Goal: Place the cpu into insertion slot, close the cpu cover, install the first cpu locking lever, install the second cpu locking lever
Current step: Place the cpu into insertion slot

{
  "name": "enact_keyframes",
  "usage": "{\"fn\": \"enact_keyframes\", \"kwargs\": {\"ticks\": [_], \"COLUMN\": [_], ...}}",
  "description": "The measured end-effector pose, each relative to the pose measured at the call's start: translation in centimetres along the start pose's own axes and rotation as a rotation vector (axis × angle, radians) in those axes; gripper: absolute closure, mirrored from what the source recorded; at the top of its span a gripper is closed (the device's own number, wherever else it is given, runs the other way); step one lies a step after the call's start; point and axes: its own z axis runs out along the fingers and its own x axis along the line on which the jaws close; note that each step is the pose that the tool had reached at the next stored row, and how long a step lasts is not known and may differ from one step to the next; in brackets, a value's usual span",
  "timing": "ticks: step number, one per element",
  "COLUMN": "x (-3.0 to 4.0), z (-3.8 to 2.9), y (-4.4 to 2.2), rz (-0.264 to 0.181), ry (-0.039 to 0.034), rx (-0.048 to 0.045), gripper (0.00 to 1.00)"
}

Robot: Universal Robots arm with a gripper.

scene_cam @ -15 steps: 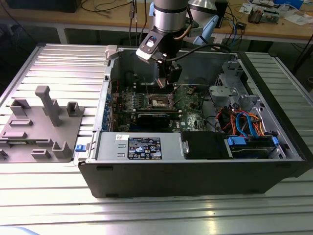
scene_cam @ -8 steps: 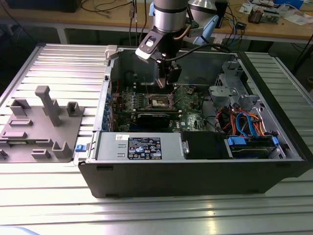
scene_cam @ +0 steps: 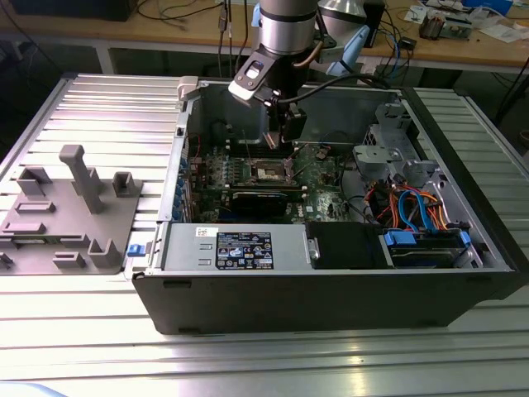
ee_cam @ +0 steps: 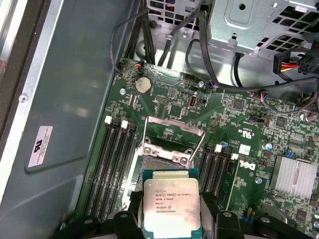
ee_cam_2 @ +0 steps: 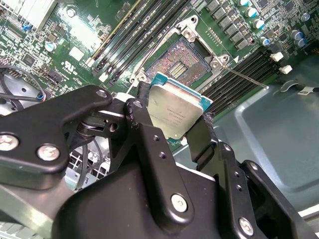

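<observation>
- Step one is live: the tool is clamped on the cpu by two opposite edges, its metal top showing in both wrist views.
- The chip hangs just over the near edge of the insertion slot, not yet seated in it.
- The cpu cover stands swung open (a window frame tipped up behind the socket), so the way down looks free.
- Judgement: seating it calls for squaring the chip to the rim, then a level, gentle descent.
</observation>
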Motion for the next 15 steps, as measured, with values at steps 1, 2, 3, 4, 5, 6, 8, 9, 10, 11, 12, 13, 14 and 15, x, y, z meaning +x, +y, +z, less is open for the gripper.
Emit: {"fn": "enact_keyframes", "kwargs": {"ticks": [1, 2, 3, 4, 5, 6, 8, 9, 10, 11, 12, 13, 14, 15], "x": [0.00, 0.00, 0.00, 0.00, 0.00, 0.00, 0.00, 0.00, 0.00, 0.00, 0.00, 0.00, 0.00, 0.00], "z": [0.00, 0.00, 0.00, 0.00, 0.00, 0.00, 0.00, 0.00, 0.00, 0.00, 0.00, 0.00, 0.00, 0.00], "y": [0.00, 0.00, 0.00, 0.00, 0.00, 0.00, 0.00, 0.00, 0.00, 0.00, 0.00, 0.00, 0.00, 0.00], "rz": [0.000, 0.002, 0.004, 0.004, 0.004, 0.006, 0.008, 0.010, 0.010, 0.010, 0.013, 0.016, 0.016, 0.017], "ry": [-0.0001, -0.0002, -0.0003, -0.0003, -0.0003, -0.0004, -0.0006, -0.0007, -0.0007, -0.0007, -0.0009, -0.0011, -0.0011, -0.0011], "rx": [0.0000, 0.0000, 0.0000, 0.0000, 0.0000, 0.0000, 0.0000, 0.0000, 0.0000, 0.0000, 0.0000, 0.0000, -0.0001, -0.0001], "gripper": [0.46, 0.46, 0.46, 0.46, 0.46, 0.46, 0.46, 0.46, 0.46, 0.46, 0.46, 0.46, 0.46, 0.46]}}
